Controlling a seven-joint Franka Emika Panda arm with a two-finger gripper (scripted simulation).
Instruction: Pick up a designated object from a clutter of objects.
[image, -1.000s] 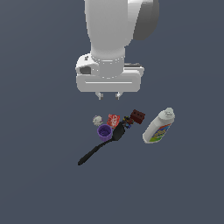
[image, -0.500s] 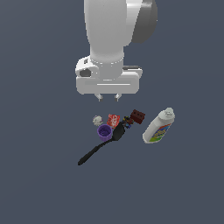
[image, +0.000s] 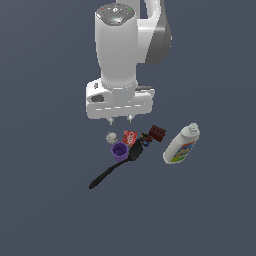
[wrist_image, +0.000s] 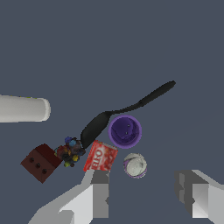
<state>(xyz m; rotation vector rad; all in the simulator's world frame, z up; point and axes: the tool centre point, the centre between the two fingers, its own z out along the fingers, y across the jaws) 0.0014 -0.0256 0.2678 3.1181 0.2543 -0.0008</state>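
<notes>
1. Near the centre of the exterior view, the gripper (image: 119, 120) hangs above the clutter with its fingers apart and nothing between them, apparently lining up for a descent.
2. Just below it in that frame, slightly left of centre, sits the purple cup (image: 119, 149), upright with its mouth open to the camera; the wrist view looks straight into it (wrist_image: 125, 131).
3. Neighbours crowd it: the black spatula (image: 113, 169) lies against its rim, the red box (image: 129, 137) and whitish ball (image: 111, 136) sit just beside. I judge the fingers are spread to straddle the whitish ball.
4. Toward the right of the exterior view, the white bottle (image: 182, 145) lies apart; the wrist view cuts it off.
5. A small multicoloured thing (wrist_image: 69, 151) beside the dark red-brown block (image: 157, 133) is too small to identify.
</notes>
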